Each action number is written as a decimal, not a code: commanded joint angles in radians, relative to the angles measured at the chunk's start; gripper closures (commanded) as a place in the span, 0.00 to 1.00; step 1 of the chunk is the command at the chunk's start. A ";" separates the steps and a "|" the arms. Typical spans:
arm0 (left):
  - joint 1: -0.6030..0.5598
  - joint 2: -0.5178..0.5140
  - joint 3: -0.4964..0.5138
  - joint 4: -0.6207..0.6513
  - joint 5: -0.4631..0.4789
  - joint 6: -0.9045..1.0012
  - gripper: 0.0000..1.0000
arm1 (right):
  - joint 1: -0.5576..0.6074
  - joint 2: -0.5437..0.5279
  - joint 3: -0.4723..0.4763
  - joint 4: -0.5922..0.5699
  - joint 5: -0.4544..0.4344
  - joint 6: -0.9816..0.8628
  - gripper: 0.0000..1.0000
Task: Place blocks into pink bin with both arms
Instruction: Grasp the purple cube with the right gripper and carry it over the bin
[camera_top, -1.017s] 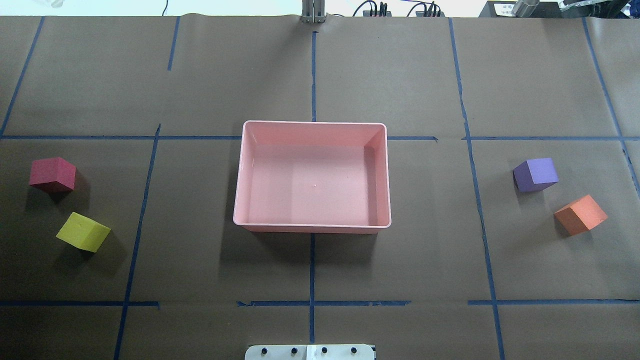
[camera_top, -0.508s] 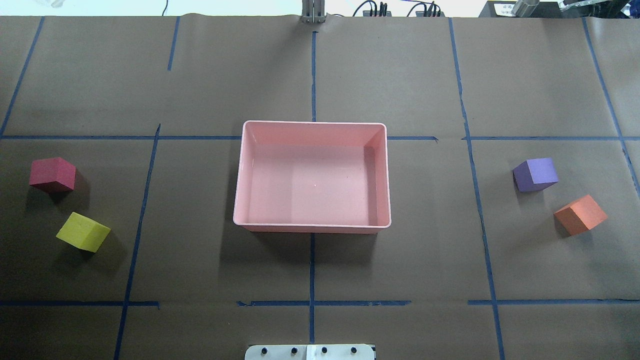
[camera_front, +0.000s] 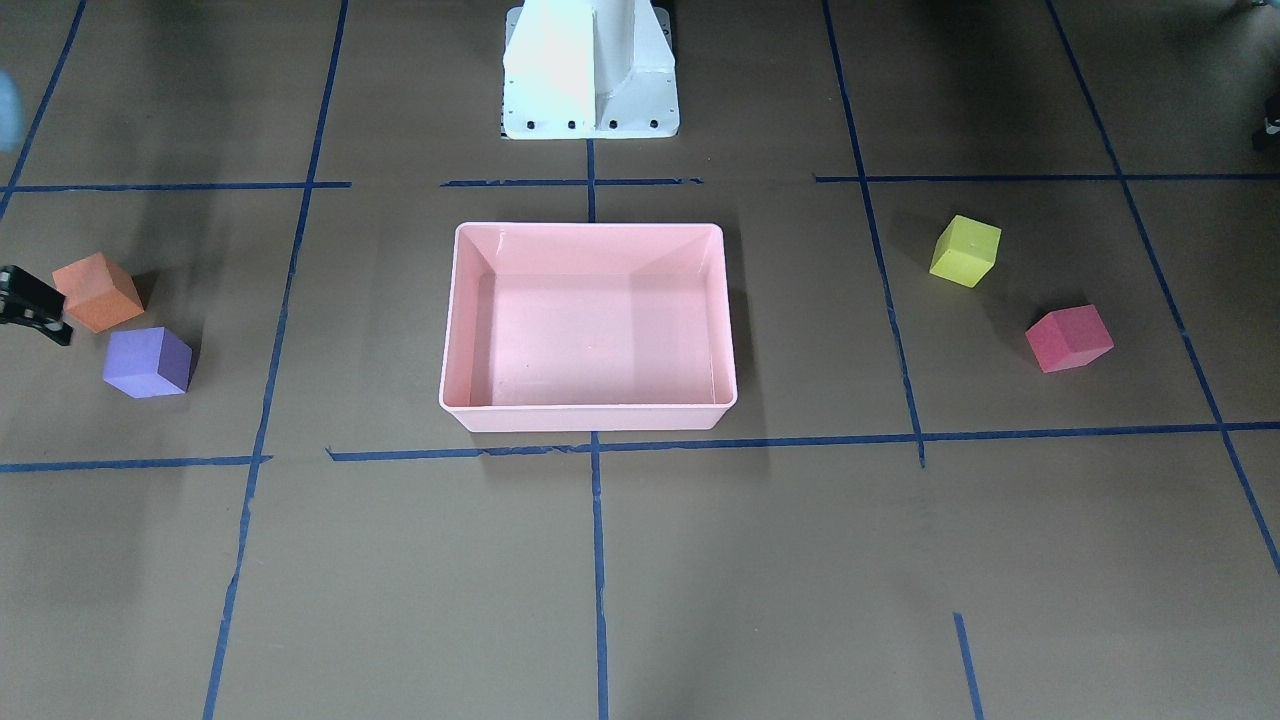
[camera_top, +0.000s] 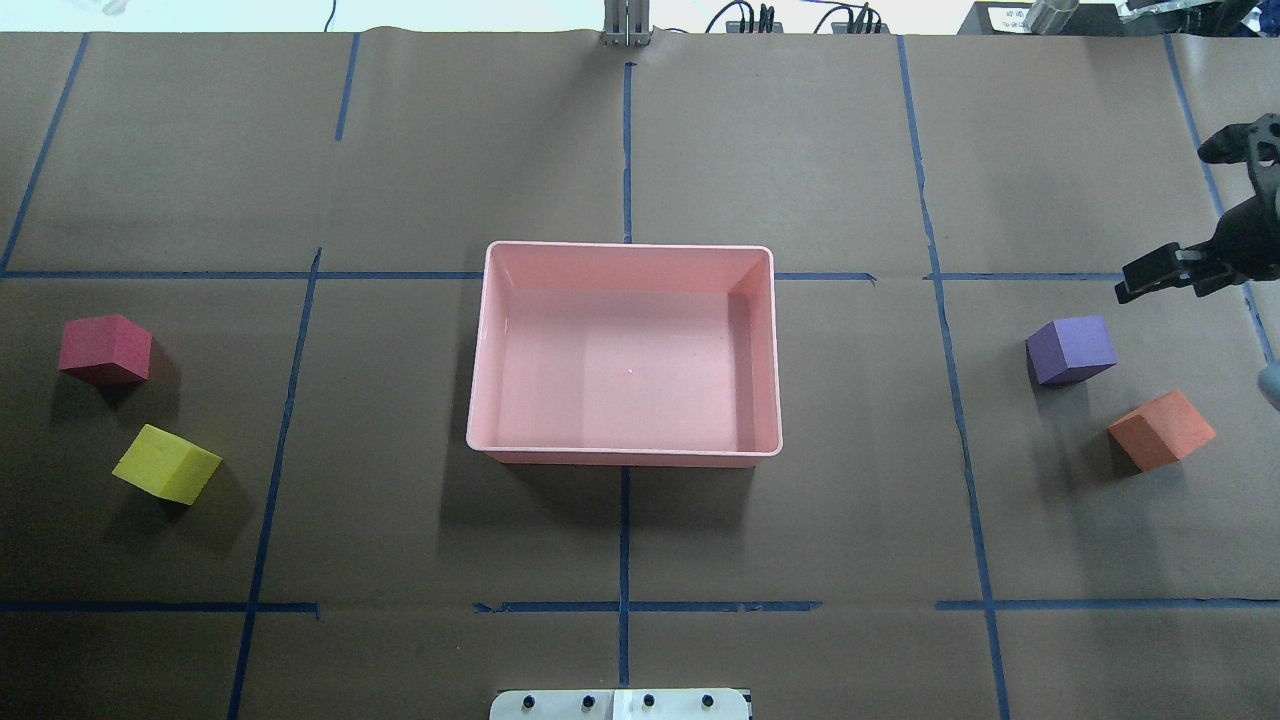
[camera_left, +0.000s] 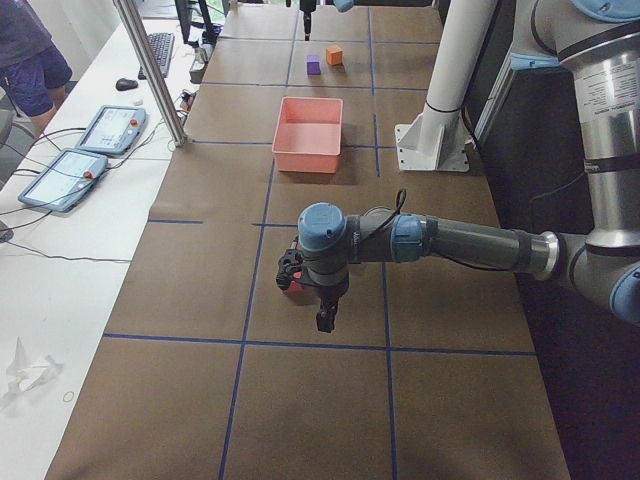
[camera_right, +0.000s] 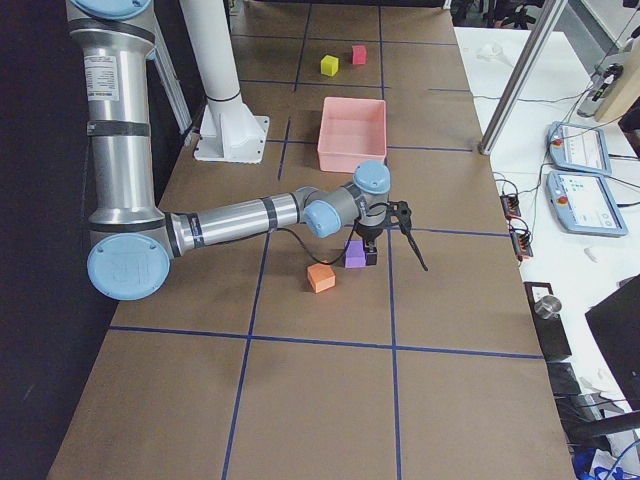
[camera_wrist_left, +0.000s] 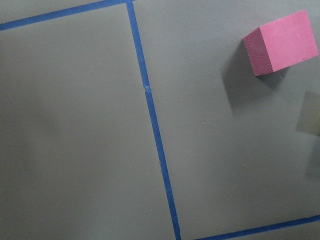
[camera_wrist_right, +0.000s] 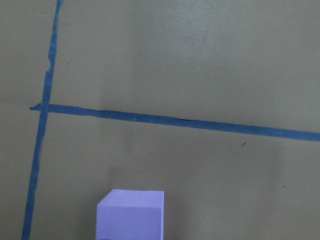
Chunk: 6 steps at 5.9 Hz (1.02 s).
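About the pink bin (camera_top: 625, 247): stands in the middle of the brown table (camera_top: 800, 150), square to the blue tape lines (camera_top: 625, 150).

About the red-pink cube (camera_top: 105, 350) and the yellow-green cube (camera_top: 165, 463): lie on the table at the robot's left, well apart from the bin, near each other but not touching.

About the purple cube (camera_top: 1070, 350) and the orange cube (camera_top: 1160, 430): lie on the table at the robot's right, also outside the bin, close together with a small gap between.

About the right gripper (camera_top: 1175, 218): hangs over the table at the right edge of the overhead view, near the purple cube but apart from it. Stands wide open and holds nothing. Sees the purple cube at the lower edge of its wrist view.

About the left gripper (camera_left: 308, 297): hangs high, just beside the red-pink cube in the left side view. Cannot tell how far open, but not touching the cube. Sees the red-pink cube in the upper right corner of its wrist view, resting on the table.
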 joint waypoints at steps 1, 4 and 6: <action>-0.001 0.003 -0.001 0.000 -0.001 0.000 0.00 | -0.075 0.006 -0.025 0.014 -0.029 0.024 0.00; -0.003 0.003 -0.003 0.000 -0.001 0.000 0.00 | -0.135 0.009 -0.053 0.014 -0.048 0.023 0.00; -0.004 0.006 -0.009 0.000 -0.001 0.000 0.00 | -0.167 0.022 -0.074 0.014 -0.069 0.023 0.00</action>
